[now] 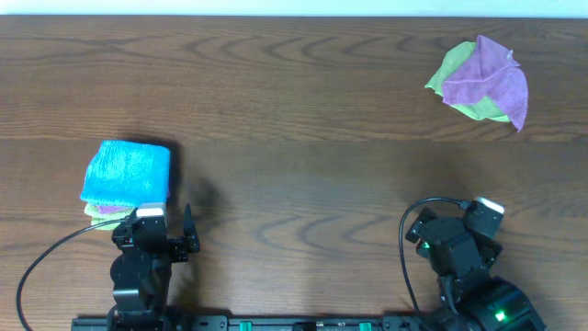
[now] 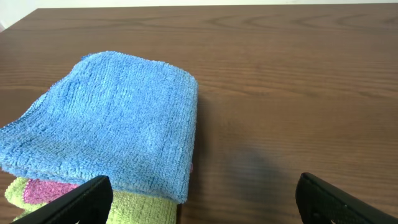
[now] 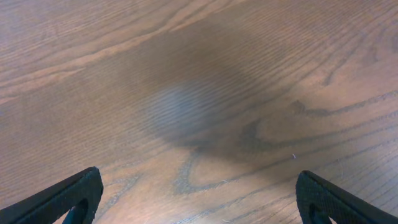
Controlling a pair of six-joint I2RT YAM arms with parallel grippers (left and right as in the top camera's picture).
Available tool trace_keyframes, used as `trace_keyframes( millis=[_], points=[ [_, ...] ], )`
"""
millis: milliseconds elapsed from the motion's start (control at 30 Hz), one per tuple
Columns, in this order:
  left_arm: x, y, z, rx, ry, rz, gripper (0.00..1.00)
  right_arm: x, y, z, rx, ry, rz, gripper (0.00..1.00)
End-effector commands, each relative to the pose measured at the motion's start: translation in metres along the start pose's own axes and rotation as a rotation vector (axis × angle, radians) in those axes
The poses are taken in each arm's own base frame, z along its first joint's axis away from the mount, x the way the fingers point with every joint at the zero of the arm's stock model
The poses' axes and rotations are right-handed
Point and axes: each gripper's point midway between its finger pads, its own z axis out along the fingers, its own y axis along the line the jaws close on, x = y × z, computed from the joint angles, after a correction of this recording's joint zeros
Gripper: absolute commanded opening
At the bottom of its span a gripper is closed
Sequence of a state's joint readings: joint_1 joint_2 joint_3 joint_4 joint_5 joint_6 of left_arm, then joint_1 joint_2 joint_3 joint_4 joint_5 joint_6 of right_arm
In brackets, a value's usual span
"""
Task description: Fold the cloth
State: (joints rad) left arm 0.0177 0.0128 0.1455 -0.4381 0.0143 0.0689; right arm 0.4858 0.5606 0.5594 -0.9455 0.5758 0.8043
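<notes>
The bright blue cloth (image 1: 127, 172) lies folded into a thick square on top of a small stack at the left of the table. In the left wrist view the cloth (image 2: 112, 124) fills the left half of the picture. My left gripper (image 1: 154, 228) sits just near of the stack, open, with nothing between its fingers. The left gripper (image 2: 202, 205) has its left finger over the stack's near edge. My right gripper (image 1: 457, 230) rests open at the near right, far from the cloth. The right gripper (image 3: 199, 199) looks down on bare wood.
Under the blue cloth lie a lime-green cloth (image 2: 137, 208) and a pink-purple one (image 2: 43, 190). At the far right, a crumpled purple cloth (image 1: 487, 78) sits on a lime-green one (image 1: 455, 69). Brown wood table (image 1: 303, 138).
</notes>
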Motion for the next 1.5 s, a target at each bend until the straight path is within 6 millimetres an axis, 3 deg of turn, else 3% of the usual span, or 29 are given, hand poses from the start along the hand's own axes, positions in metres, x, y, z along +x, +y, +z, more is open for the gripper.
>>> trace_keyframes(
  millis=[0,133,300,500,733,1100,1467],
  points=[
    [0.007,0.003,0.003,-0.018,0.011,0.016,0.95,-0.003,-0.004,0.000,0.018,-0.017,0.017,0.99],
    [0.007,0.003,0.003,-0.018,0.011,0.016,0.95,-0.003,-0.009,0.001,0.035,-0.016,0.029,0.99],
    [0.007,0.003,0.003,-0.018,0.011,0.016,0.95,-0.007,-0.029,0.002,0.078,-0.042,0.046,0.99],
    [0.007,0.003,0.003,-0.018,0.011,0.016,0.95,0.006,-0.004,0.014,-0.159,-0.080,-0.256,0.99],
    [0.007,0.003,0.003,-0.018,0.011,0.016,0.95,0.033,-0.003,0.030,-0.253,-0.068,-0.321,0.99],
    [0.007,0.003,0.003,-0.018,0.011,0.016,0.95,0.046,-0.014,0.030,-0.245,-0.066,-0.371,0.99],
    [0.007,0.003,0.003,-0.018,0.011,0.016,0.95,0.061,-0.004,0.035,-0.317,-0.072,-0.456,0.99]
  ],
)
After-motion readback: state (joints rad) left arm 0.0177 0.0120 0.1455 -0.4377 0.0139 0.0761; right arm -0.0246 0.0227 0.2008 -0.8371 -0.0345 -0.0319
